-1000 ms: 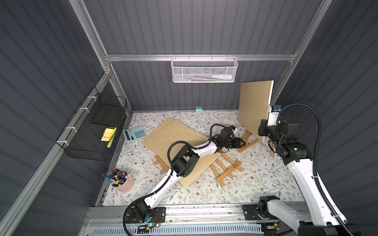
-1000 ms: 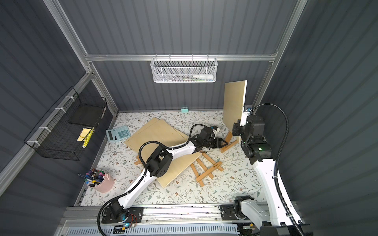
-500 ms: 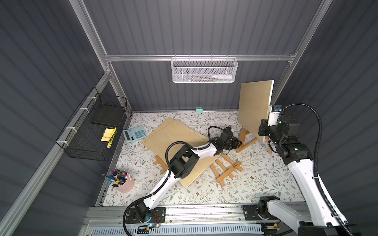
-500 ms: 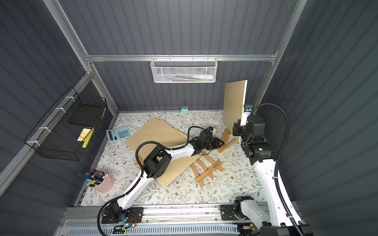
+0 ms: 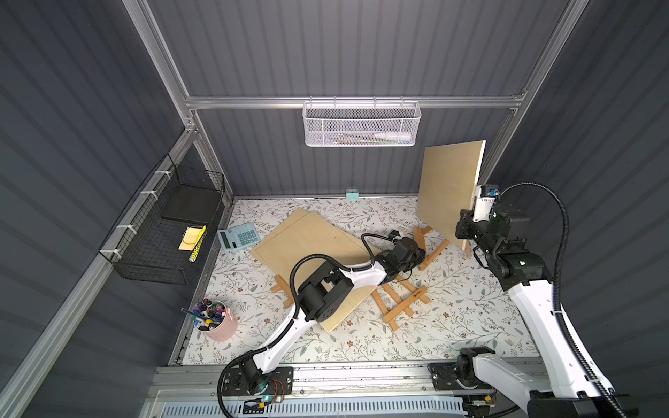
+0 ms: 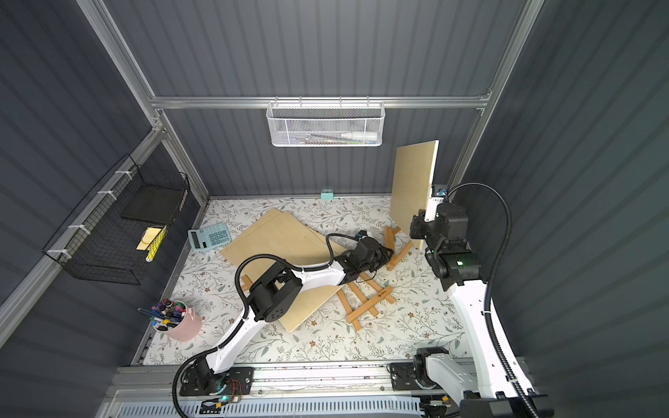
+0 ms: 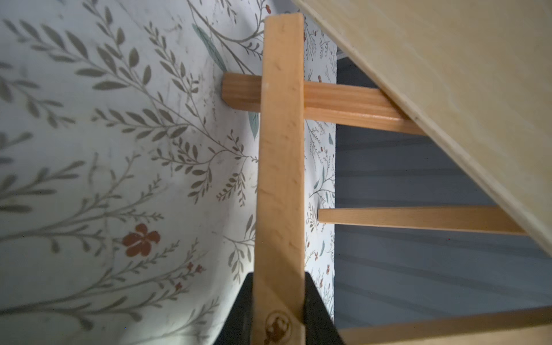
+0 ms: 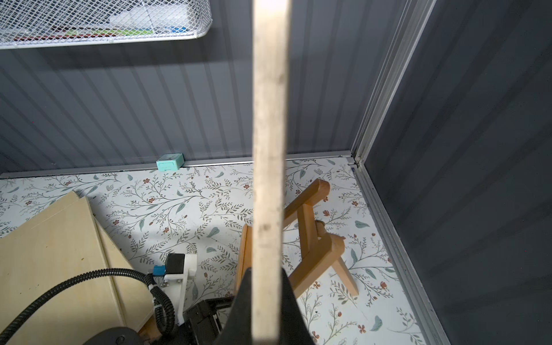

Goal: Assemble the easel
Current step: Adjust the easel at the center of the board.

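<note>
Left gripper (image 7: pixel 277 304): clamped on easel leg (image 7: pixel 280 149) | right gripper (image 8: pixel 267 298): clamped on board (image 8: pixel 270 119)

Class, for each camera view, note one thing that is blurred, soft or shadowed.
Left wrist view: the easel strut blurs toward the lens, a shadow crossing it there. Right wrist view: the edge of the upright board is soft, the floral mat behind sharp. Both top views: an arm's shadow darkens the flat board.

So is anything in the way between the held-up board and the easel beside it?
Nothing visible is. The board in the right gripper sits right by the easel; the left gripper only grips one easel bar.
</note>
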